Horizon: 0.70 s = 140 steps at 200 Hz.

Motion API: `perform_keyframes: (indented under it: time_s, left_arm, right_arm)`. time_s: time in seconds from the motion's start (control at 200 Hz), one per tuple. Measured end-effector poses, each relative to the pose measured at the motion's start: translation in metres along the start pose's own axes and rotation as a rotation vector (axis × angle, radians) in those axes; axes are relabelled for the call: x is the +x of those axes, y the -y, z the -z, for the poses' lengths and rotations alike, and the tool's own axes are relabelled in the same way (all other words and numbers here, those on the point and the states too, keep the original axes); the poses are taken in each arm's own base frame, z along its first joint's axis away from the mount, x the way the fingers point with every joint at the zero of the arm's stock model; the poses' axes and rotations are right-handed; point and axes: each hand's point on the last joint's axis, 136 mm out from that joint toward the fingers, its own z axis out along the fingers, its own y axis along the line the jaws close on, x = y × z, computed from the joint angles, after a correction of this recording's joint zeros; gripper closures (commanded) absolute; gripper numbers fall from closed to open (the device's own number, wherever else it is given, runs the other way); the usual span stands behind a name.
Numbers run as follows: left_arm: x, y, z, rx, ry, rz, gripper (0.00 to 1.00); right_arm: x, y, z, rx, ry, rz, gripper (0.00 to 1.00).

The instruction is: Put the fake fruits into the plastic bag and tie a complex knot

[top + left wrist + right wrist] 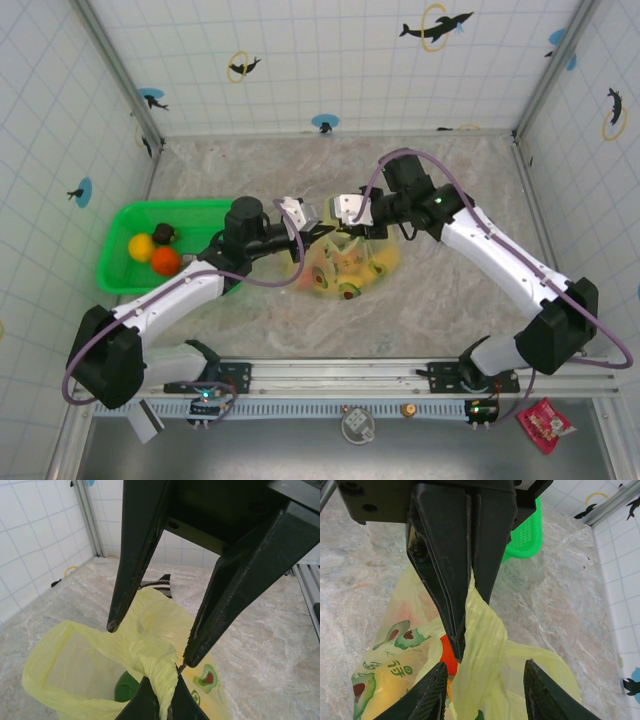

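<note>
Pale yellow-green film of the plastic bag [350, 268] sits in the middle of the table [450, 305] between the two arms, and several fake fruits [448, 655] show through it. Three more lie in the green basket [118, 278] off to the left, so the filling looks unfinished. The left gripper [458, 645] is clamped on a twisted strand at the bag's mouth, while the right gripper [151, 641] stands with jaws parted astride that strand, gripping nothing. The lump in the twist may be a first turn of the knot, though I cannot tell; most of the tying seems left to do
</note>
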Motion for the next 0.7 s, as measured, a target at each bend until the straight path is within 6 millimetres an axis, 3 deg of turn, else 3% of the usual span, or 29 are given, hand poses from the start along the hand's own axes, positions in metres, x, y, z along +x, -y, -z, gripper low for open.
perform_keyframes:
  time_s: [0.225, 0.45, 0.515, 0.701]
  left_arm:
    - [0.000, 0.000, 0.000, 0.001, 0.001, -0.001, 1.00]
    - [-0.005, 0.008, 0.001, 0.022, 0.013, -0.012, 1.00]
    - [-0.004, 0.008, 0.002, 0.021, 0.012, -0.017, 1.00]
    - [-0.004, 0.004, 0.004, -0.007, 0.012, -0.035, 1.00]
  right_arm:
    - [0.002, -0.002, -0.003, -0.004, 0.007, -0.010, 0.49]
    - [0.004, -0.001, -0.010, -0.011, 0.009, -0.028, 0.55]
    - [0.006, -0.002, -0.013, -0.020, 0.010, -0.037, 0.61]
    - [0.005, -0.010, -0.017, -0.053, 0.012, -0.055, 0.91]
